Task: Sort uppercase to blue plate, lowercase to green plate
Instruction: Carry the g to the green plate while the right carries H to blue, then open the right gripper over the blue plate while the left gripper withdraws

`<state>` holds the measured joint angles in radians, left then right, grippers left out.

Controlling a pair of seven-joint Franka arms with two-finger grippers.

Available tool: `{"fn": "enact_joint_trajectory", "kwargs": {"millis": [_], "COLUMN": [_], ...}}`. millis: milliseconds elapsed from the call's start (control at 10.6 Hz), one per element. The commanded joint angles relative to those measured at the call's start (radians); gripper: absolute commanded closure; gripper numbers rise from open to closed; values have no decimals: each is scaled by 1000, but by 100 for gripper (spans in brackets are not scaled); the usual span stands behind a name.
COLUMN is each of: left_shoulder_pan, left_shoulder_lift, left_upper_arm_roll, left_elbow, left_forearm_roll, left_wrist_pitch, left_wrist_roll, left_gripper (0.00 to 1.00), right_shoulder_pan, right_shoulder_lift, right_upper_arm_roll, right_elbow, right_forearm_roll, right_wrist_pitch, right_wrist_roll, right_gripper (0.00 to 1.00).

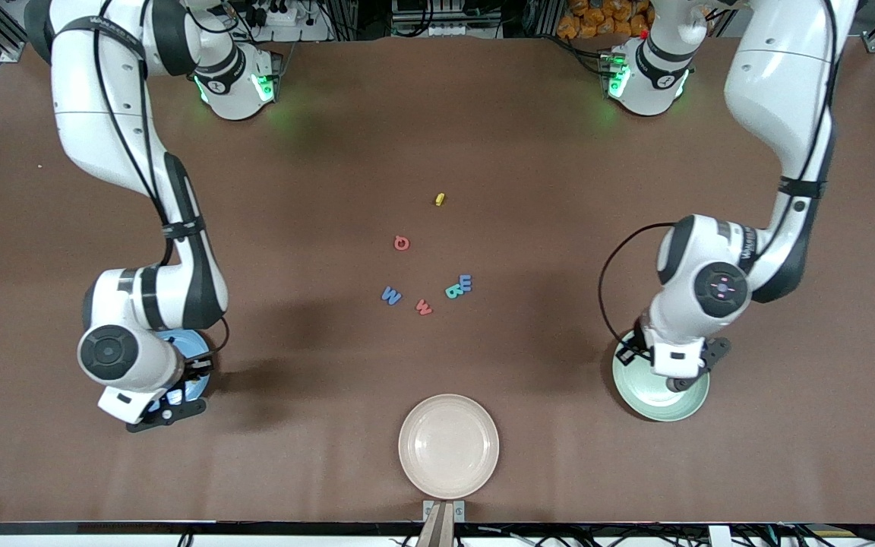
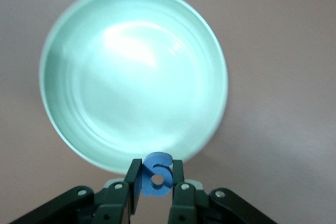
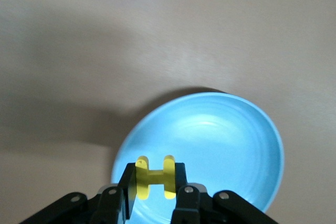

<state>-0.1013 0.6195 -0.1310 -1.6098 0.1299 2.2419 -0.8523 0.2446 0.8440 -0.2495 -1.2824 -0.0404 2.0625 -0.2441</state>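
My left gripper (image 2: 157,170) is shut on the blue lowercase g (image 2: 157,176) and hangs over the rim of the green plate (image 2: 134,77), which lies at the left arm's end of the table (image 1: 654,404). Over the blue plate (image 3: 220,140), at the right arm's end (image 1: 194,346), my right gripper (image 3: 155,174) is shut on the yellow uppercase H (image 3: 155,171). On the table's middle lie the red Q (image 1: 402,242), blue M (image 1: 391,295), red w (image 1: 424,307), teal R (image 1: 453,291), blue m (image 1: 465,283) and a tiny yellow letter (image 1: 440,199).
A beige plate (image 1: 449,446) sits near the table's edge closest to the front camera, midway between the two arms. Both forearms reach low over the table at their own ends.
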Motion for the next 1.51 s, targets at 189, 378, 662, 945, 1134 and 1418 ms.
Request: {"fn": "enact_joint_trajectory", "kwargs": {"millis": [189, 378, 662, 945, 1134, 1418], "left_shoulder_pan": [61, 54, -9, -127, -222, -335], "left_shoulder_lift": [60, 60, 39, 14, 14, 8], "left_upper_arm_roll": [-12, -12, -25, -33, -41, -44], "left_elbow": [31, 31, 31, 33, 34, 34], "left_forearm_roll": [-6, -1, 5, -1, -6, -1], "left_wrist_pitch": [-15, -7, -8, -10, -10, -10], "left_wrist_roll": [291, 294, 300, 316, 312, 276], "left_gripper": [75, 0, 0, 0, 0, 0], "right_shoulder_pan": [-54, -54, -48, -36, -25, -25], "right_shoulder_lift": [-10, -9, -6, -8, -9, -8], "right_upper_arm_roll": [6, 7, 10, 16, 18, 18], "right_elbow": [-20, -20, -20, -20, -20, -20], "right_forearm_roll": [-7, 1, 1, 57, 94, 100], "right_wrist_pitch": [5, -1, -4, -19, -33, -33], "right_wrist_roll": [-95, -93, -83, -57, -55, -55], "right_gripper": [55, 0, 0, 0, 0, 0]}}
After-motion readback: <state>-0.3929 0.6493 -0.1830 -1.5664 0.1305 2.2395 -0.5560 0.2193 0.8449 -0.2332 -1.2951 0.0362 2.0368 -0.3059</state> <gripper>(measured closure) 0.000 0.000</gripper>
